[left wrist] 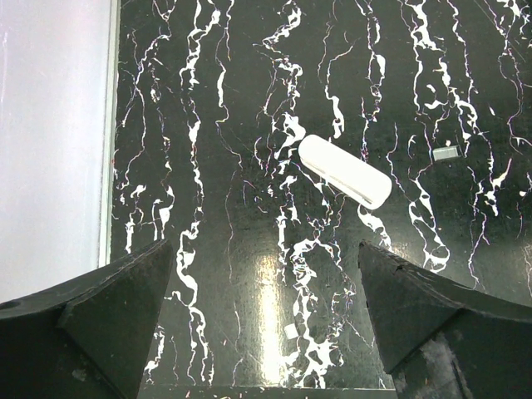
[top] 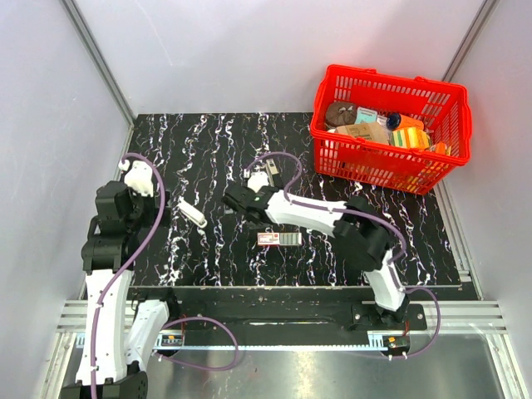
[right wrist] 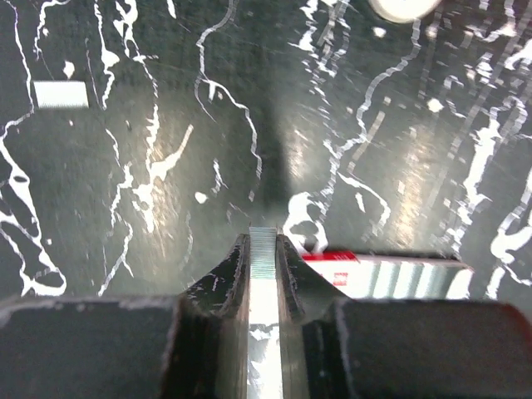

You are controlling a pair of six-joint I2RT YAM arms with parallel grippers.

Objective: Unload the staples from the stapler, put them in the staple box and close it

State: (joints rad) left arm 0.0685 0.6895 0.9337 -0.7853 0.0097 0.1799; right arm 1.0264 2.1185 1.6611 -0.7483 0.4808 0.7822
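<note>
Right hand (right wrist: 263, 246) is clamped on the staples (right wrist: 263, 262), so extraction looks done; next, lower and release them onto the worktop (right wrist: 166, 100) ahead.

The staples (right wrist: 263, 268) show only as a thin ribbed end between the fingers of the right gripper (right wrist: 263, 243). The rest lies hidden between them, and from the top camera the strip is too small to make out. One finger covers part of the red-and-white box (right wrist: 391, 276). The upper edge cuts off a pale rounded thing (right wrist: 403, 7). A small grey piece (left wrist: 447, 152) is too tiny to identify.
</note>
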